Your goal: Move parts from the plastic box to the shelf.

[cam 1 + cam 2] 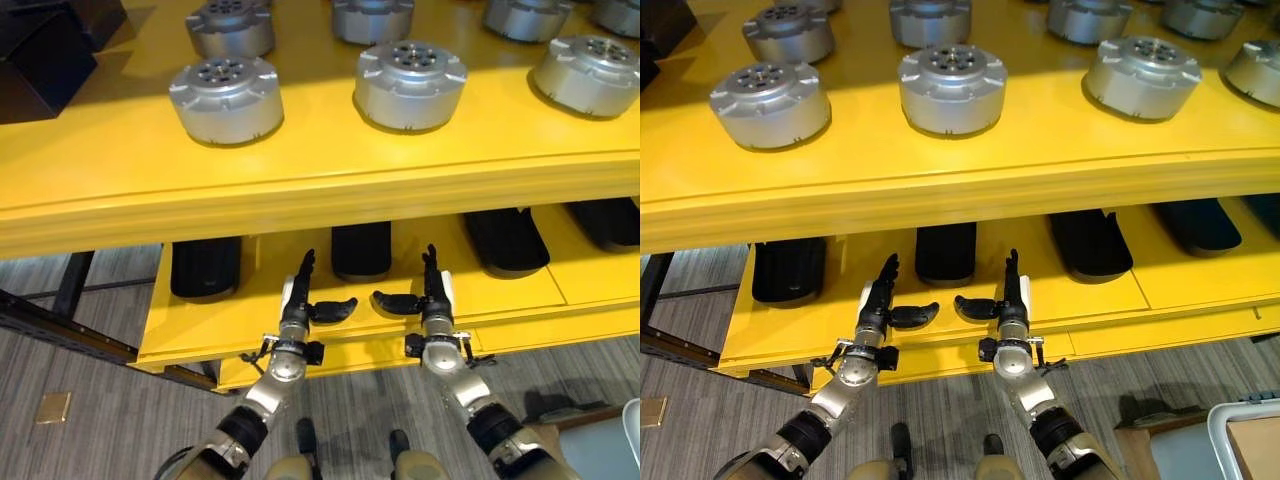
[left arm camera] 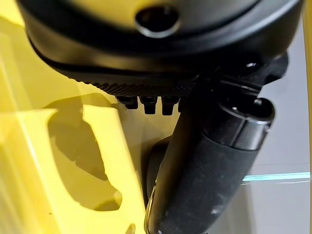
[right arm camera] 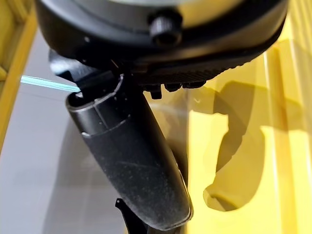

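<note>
Left hand [image 1: 297,300] raised over the front of the lower shelf [image 1: 190,325], fingers straight and pointing away from the robot, thumb [image 1: 335,309] stuck out sideways toward the other hand; released, holding nothing. Right hand [image 1: 430,292] just beside it, mirrored: fingers straight, thumb [image 1: 395,301] pointing back at the left one, thumb tips near each other but apart; also released and empty. In the wrist views, each thumb large and dark over the yellow surface, with the hand's outline thrown on it.

Just beyond the fingertips, under the upper shelf [image 1: 300,170]: a row of black parts [image 1: 361,249] lying on the lower shelf, one straight ahead between the two hands, one past the left hand's outer side [image 1: 205,266], more past the right hand's outer side [image 1: 507,240].

Farther out and above both hands, on the upper shelf: silver round parts [image 1: 410,84] standing apart in rows, one ahead of the left hand [image 1: 227,97], one ahead of the right, another far to the right [image 1: 588,74], more behind these.

Near the right arm, low at the edge: corner of a pale box [image 1: 1245,440], contents not discernible.
</note>
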Controlling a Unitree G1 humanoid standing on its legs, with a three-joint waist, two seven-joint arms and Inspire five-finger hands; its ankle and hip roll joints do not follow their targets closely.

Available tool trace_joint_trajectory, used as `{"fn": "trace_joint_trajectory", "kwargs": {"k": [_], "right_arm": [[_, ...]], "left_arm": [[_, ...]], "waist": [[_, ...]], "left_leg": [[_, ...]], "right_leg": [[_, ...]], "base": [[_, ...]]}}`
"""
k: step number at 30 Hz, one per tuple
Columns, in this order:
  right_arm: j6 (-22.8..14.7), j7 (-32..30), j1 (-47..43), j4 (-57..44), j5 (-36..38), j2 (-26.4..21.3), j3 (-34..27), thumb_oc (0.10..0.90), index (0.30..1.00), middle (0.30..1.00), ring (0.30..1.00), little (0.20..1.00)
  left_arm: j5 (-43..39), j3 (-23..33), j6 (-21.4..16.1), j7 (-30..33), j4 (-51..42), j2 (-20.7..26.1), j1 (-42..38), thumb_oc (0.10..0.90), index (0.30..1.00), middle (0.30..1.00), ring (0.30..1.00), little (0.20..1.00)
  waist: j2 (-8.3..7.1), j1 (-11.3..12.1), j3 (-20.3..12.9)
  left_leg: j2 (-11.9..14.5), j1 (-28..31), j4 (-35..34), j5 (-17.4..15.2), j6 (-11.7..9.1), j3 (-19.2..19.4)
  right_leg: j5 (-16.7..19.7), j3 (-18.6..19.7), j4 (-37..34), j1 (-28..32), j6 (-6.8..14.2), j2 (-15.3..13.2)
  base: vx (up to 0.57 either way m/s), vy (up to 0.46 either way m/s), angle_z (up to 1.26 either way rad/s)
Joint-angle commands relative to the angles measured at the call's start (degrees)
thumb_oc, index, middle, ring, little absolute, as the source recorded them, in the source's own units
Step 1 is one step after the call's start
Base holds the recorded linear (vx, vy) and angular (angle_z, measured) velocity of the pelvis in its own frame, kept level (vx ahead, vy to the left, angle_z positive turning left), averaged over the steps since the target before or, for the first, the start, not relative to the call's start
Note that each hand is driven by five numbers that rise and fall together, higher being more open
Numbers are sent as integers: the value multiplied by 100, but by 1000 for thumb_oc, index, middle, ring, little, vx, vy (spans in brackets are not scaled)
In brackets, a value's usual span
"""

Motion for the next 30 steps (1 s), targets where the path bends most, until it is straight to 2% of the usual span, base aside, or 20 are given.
{"fn": "trace_joint_trajectory", "kwargs": {"k": [1, 9, 17, 21, 30], "right_arm": [[-385, 134, -859, -190, 199, 134, -69, 900, 1000, 1000, 1000, 1000], [-377, 491, -1062, -179, 577, 314, 111, 900, 1000, 1000, 1000, 1000], [-374, 806, -1181, -307, 863, 453, 291, 900, 1000, 1000, 1000, 1000], [-389, 962, -1219, -305, 1018, 484, 313, 900, 1000, 1000, 1000, 1000], [-346, 1186, -1351, -435, 1024, 624, 513, 900, 1000, 1000, 1000, 1000]], "left_arm": [[-192, -107, -509, -260, 143, -416, -800, 900, 1000, 1000, 1000, 1000], [-343, -125, -533, -563, 335, -523, -981, 900, 1000, 1000, 1000, 1000], [-876, -126, -596, -1222, 476, -606, -1058, 900, 1000, 1000, 1000, 1000], [-908, -156, -634, -1356, 529, -622, -1078, 900, 1000, 1000, 1000, 1000], [-1109, -258, -706, -1679, 662, -704, -1204, 900, 1000, 1000, 1000, 1000]], "waist": [[-10, 89, -118], [-7, 76, 50], [-17, 61, 147], [-10, 54, 165], [-16, 39, 198]], "left_leg": [[293, -186, 805, -837, -73, -191], [269, -283, 883, -850, -57, -163], [256, -324, 894, -854, -40, -140], [260, -337, 898, -852, -41, -130], [247, -358, 869, -847, -33, -103]], "right_leg": [[-486, -232, 957, -401, -190, -170], [-481, -188, 1048, -534, -198, -175], [-469, -146, 1093, -630, -199, -164], [-469, -137, 1105, -658, -202, -163], [-457, -109, 1100, -714, -206, -146]], "base": [[0, 0, 0], [0, 0, 0], [-10, 1, -2], [0, 0, 0], [-8, 0, 0]]}}
